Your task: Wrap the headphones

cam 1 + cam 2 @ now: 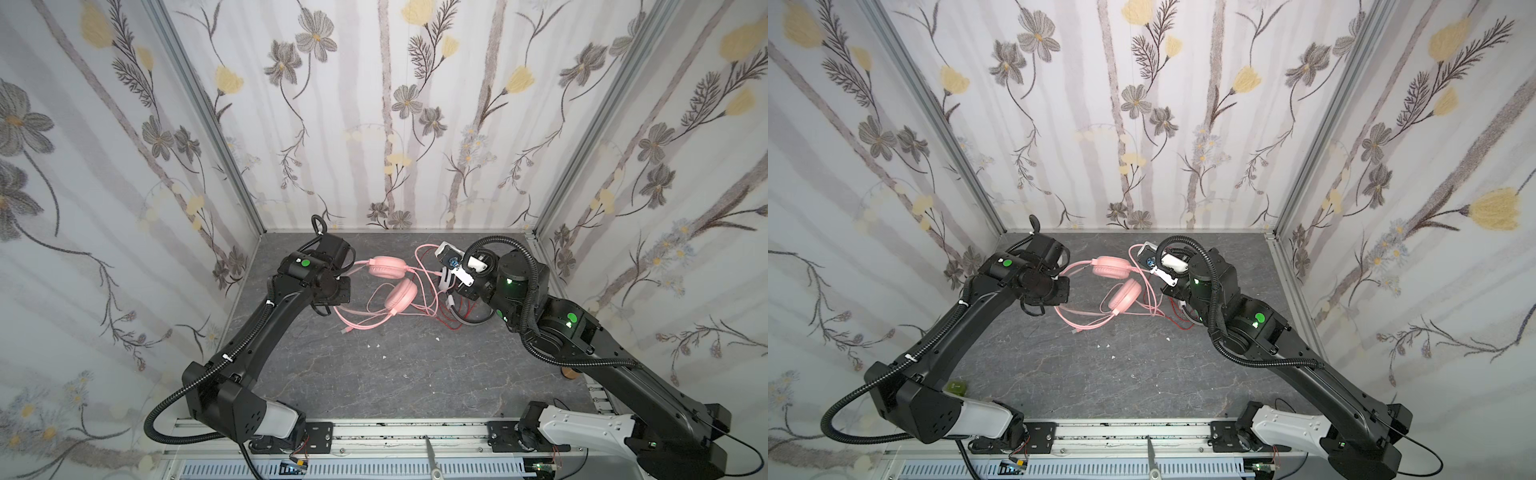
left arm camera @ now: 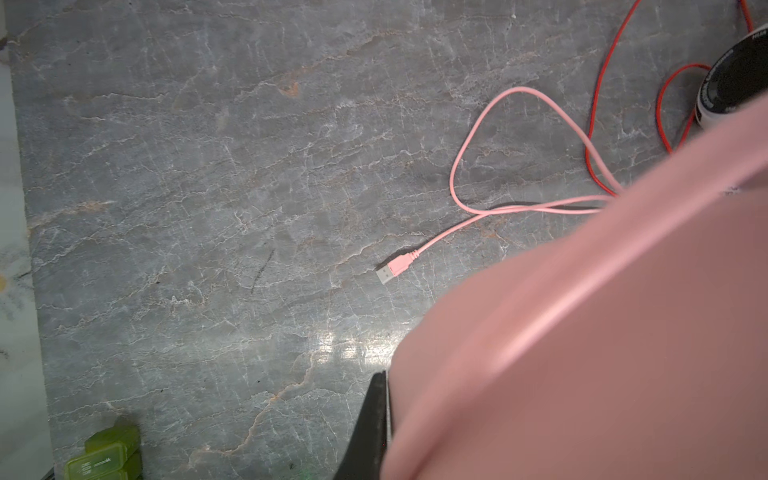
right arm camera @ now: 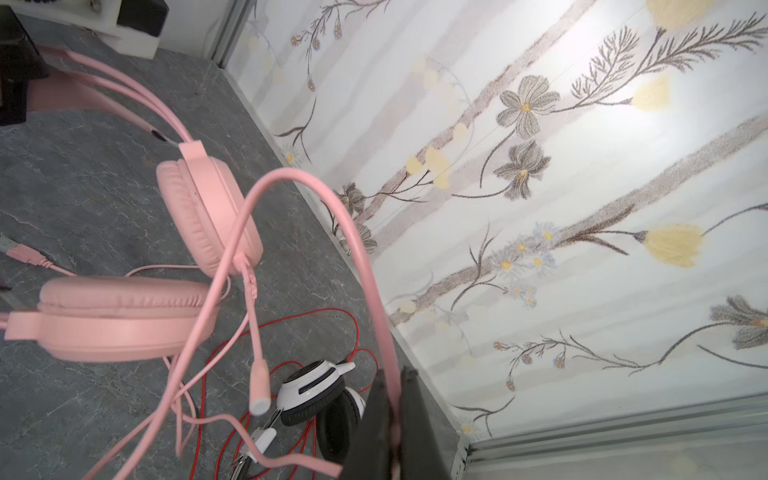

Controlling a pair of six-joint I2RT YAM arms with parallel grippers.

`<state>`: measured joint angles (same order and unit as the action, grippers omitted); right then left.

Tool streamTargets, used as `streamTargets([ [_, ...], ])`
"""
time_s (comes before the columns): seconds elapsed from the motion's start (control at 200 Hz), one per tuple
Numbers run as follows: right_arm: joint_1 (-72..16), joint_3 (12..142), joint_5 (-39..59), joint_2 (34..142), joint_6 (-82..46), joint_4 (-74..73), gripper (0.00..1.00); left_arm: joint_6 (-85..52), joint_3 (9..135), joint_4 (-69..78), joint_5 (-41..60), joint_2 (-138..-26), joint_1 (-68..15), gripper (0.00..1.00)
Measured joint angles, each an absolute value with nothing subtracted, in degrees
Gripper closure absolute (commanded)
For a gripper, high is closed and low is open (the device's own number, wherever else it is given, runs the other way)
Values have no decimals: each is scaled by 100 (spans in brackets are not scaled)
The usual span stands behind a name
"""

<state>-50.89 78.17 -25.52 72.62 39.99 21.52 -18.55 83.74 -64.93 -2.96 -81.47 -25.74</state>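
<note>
Top views: pink headset (image 1: 395,280) is held up over the grey table (image 1: 374,374) toward the back, both earcups in sight. Its headband (image 1: 1075,266) runs under the wrist of the left arm (image 1: 266,332). The right arm (image 1: 1304,374) bends in from the opposite side of the headset. White-and-black headset (image 1: 469,321) sits just beside the pink one, mostly under that arm. Its red cord (image 1: 1179,322) crosses loops of the pink cord (image 1: 353,322).

Left wrist view: left gripper (image 2: 388,409) is clamped tight on the pink headband, with one dark finger pressed against the band's edge. Beyond the band the pink cord lies slack, ending in a USB plug (image 2: 392,270) that rests free on the table.

Right wrist view: right gripper (image 3: 394,409) is pinched closed on the pink cord, which arches up from the near earcup. The mic boom (image 3: 259,374) hangs down toward the white-and-black headset.

Risks, as I judge them:
- Red and pink cords are interlaced, so winding the pink one may drag the other headset along.
- The pinch on a thin cord looks slippery and may let go under tension.
- The loose plug end may snag on a loop — or on the boom.
</note>
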Motion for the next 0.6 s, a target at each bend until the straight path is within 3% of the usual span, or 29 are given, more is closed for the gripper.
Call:
streamTargets([
  [0.42,-5245,8097,-2770,7922,4751,1695,100,-1673,7900,-6184,298,-7629,-3485,100],
  [0.6,-5194,8346,-2241,8136,4648,1686,100,-1605,7852,-5922,775,-7443,-3883,100],
])
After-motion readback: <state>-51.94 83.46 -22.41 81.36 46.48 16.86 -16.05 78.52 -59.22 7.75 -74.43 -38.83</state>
